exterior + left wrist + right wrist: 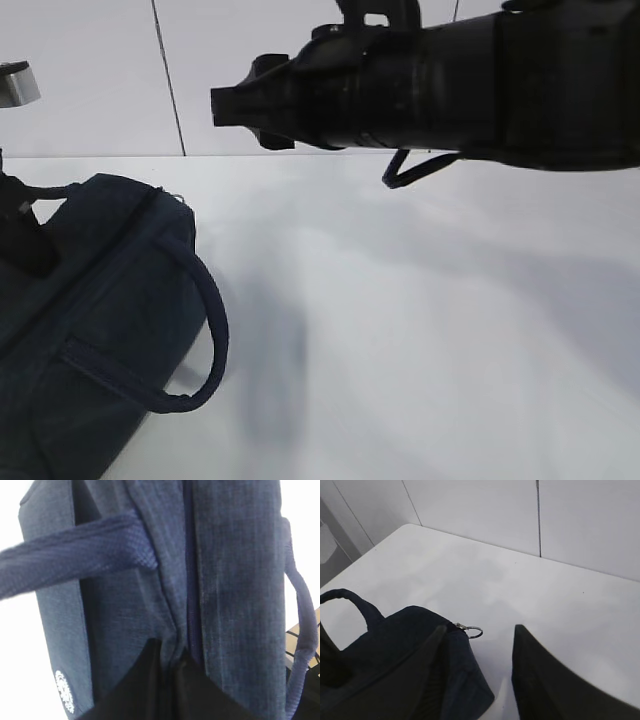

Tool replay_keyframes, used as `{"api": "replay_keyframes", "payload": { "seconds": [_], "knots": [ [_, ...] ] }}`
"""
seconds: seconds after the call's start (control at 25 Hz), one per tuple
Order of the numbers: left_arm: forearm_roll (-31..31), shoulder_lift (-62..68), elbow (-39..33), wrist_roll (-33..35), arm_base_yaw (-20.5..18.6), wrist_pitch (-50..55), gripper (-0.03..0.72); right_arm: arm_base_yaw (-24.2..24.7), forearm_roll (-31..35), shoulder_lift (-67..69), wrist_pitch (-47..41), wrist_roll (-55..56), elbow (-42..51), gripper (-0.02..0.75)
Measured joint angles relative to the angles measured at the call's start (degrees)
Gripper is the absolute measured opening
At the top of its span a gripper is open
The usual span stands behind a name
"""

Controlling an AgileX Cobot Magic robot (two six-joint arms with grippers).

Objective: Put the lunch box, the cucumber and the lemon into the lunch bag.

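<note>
Bag (90, 320) sits at seven o'clock on the counter (420, 330), zipper (190, 580) seemingly shut. We see no lunch box, cucumber or lemon, so progress is unclear. Right end effector (477, 680) hangs open above the ring pull (474, 631); left end effector is shut.

Lunch bag (90, 320) on table (420, 330), left side; right hand (480, 680) above bag's ring-pull (474, 631) end.
</note>
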State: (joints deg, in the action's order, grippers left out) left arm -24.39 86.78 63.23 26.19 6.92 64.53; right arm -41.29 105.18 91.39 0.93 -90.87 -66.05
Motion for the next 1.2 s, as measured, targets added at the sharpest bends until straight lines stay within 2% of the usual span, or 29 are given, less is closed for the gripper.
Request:
{"api": "replay_keyframes", "payload": {
  "seconds": [0.28, 0.56, 0.64, 0.8, 1.0, 1.08, 1.2],
  "knots": [
    [0.0, 0.0, 0.0, -2.0, 0.0, 0.0, 0.05, 0.0, 0.1, -8.3, -3.0, 4.4, 5.6, 0.302],
    [0.0, 0.0, 0.0, -3.3, 0.0, -0.2, 0.239, 0.0, -0.2, -13.2, -12.0, 5.0, 12.4, 0.302],
    [0.0, 0.0, 0.0, -3.4, 0.0, -0.2, 0.264, 0.0, -2.1, -13.3, -14.1, 7.3, 14.0, 0.302],
    [0.0, 0.0, 0.0, -3.4, 0.0, -0.2, 0.275, 0.5, -15.9, -13.3, -16.3, 18.0, 14.8, 0.302],
    [0.0, 0.0, 0.0, -3.6, 0.0, -0.2, 0.276, 7.3, -38.5, -13.0, -27.3, 38.2, 14.8, 0.302],
    [0.0, 0.0, 0.0, -3.7, 0.0, -0.2, 0.276, 10.5, -44.4, -13.0, -31.5, 43.7, 14.8, 0.302],
    [0.0, 0.0, 0.0, -3.8, 0.0, -0.2, 0.277, 13.7, -48.5, -13.0, -36.0, 46.9, 14.8, 0.302]
  ]
}}
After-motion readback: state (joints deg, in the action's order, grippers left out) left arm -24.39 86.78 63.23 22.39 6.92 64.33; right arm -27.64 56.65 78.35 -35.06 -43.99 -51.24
